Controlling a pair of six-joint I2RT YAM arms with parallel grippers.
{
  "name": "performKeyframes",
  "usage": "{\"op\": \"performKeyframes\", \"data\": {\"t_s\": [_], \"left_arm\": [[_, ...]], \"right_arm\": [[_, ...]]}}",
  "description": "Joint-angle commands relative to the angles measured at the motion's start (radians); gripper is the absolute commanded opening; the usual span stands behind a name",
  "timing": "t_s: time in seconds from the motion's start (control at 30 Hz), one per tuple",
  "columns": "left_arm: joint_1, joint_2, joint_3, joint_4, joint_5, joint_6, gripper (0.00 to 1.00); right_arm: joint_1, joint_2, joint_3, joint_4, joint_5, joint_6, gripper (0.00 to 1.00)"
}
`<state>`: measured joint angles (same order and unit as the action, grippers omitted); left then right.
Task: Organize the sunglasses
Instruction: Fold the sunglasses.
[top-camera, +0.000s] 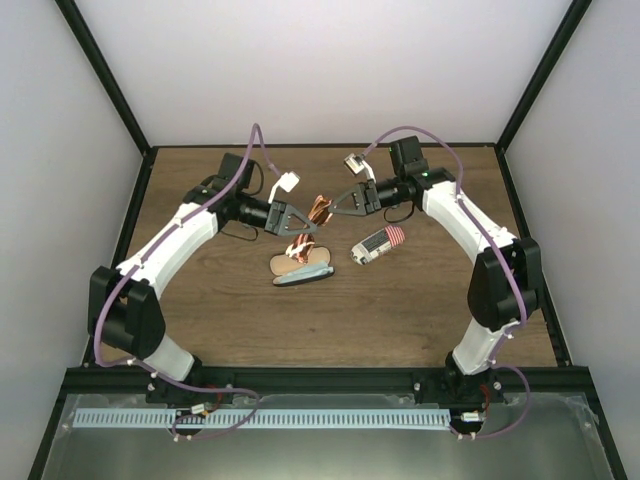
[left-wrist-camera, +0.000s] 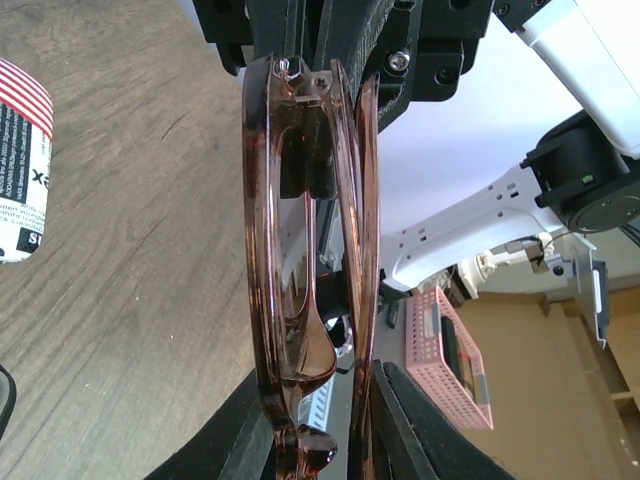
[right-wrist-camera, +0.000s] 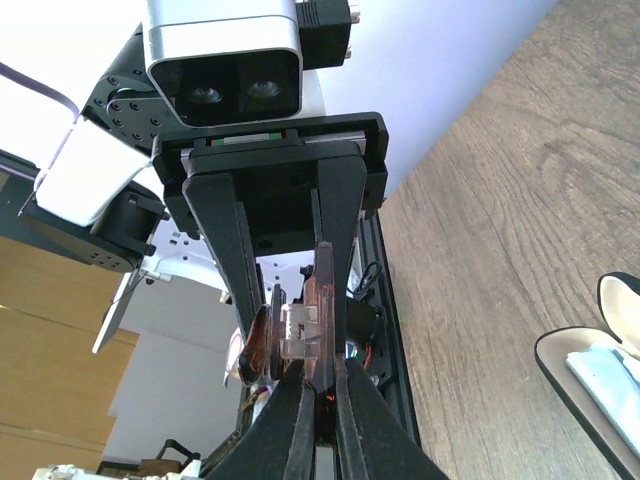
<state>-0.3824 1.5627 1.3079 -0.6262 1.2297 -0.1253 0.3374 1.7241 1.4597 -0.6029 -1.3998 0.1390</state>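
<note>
The right end effector (right-wrist-camera: 320, 370) is pinched tight on one end of the folded sunglasses (left-wrist-camera: 300, 250). The left end effector (left-wrist-camera: 322, 378) is clamped on the other end. The sunglasses are held in the air above the worktop (top-camera: 420, 300). An open tan case (top-camera: 296, 264) and a striped case (top-camera: 378, 245) lie near, just in front.

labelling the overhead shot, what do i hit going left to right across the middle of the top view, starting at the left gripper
left gripper → sunglasses → right gripper → striped case; open tan case left out, it lies nearer, under the first two
</note>
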Motion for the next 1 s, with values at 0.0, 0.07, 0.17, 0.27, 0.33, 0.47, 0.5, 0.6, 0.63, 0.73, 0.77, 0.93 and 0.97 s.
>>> {"op": "performKeyframes", "data": {"t_s": [0.0, 0.07, 0.17, 0.27, 0.33, 0.47, 0.5, 0.6, 0.63, 0.73, 0.77, 0.93, 0.97], "left_arm": [[-0.006, 0.011, 0.021, 0.003, 0.005, 0.022, 0.24], [-0.006, 0.013, 0.023, 0.003, 0.0, 0.02, 0.24], [-0.006, 0.016, 0.022, 0.004, -0.002, 0.02, 0.25], [-0.006, 0.018, 0.023, 0.009, -0.004, 0.017, 0.47], [-0.007, 0.019, 0.024, 0.011, -0.001, 0.015, 0.62], [-0.007, 0.026, 0.025, 0.017, 0.001, 0.012, 0.69], [-0.007, 0.025, 0.025, 0.016, 0.0, 0.012, 0.67], [-0.007, 0.024, 0.024, 0.015, -0.003, 0.016, 0.6], [-0.006, 0.025, 0.023, 0.014, 0.0, 0.019, 0.56], [-0.006, 0.028, 0.021, 0.006, 0.004, 0.028, 0.44], [-0.007, 0.029, 0.021, 0.003, 0.004, 0.031, 0.44], [-0.007, 0.027, 0.021, 0.0, -0.008, 0.033, 0.42], [-0.006, 0.025, 0.021, 0.001, -0.015, 0.033, 0.4]], "right_arm": [[0.004, 0.007, 0.049, 0.0, -0.024, -0.001, 0.01], [0.003, 0.008, 0.049, 0.001, -0.027, -0.001, 0.01], [0.004, 0.01, 0.049, 0.003, -0.028, 0.001, 0.01], [0.004, 0.014, 0.053, 0.006, -0.031, 0.005, 0.01], [0.003, 0.018, 0.057, 0.005, -0.031, 0.006, 0.01], [0.004, 0.024, 0.062, 0.005, -0.028, 0.006, 0.01], [0.003, 0.025, 0.065, 0.004, -0.029, 0.007, 0.01], [0.005, 0.027, 0.068, 0.005, -0.023, 0.01, 0.01], [0.004, 0.028, 0.068, 0.006, -0.024, 0.01, 0.01], [0.004, 0.028, 0.067, 0.004, -0.018, 0.011, 0.01], [0.004, 0.029, 0.067, 0.004, -0.017, 0.011, 0.01], [0.005, 0.028, 0.066, 0.006, -0.009, 0.016, 0.01], [0.004, 0.027, 0.065, 0.006, -0.009, 0.017, 0.01]]}}
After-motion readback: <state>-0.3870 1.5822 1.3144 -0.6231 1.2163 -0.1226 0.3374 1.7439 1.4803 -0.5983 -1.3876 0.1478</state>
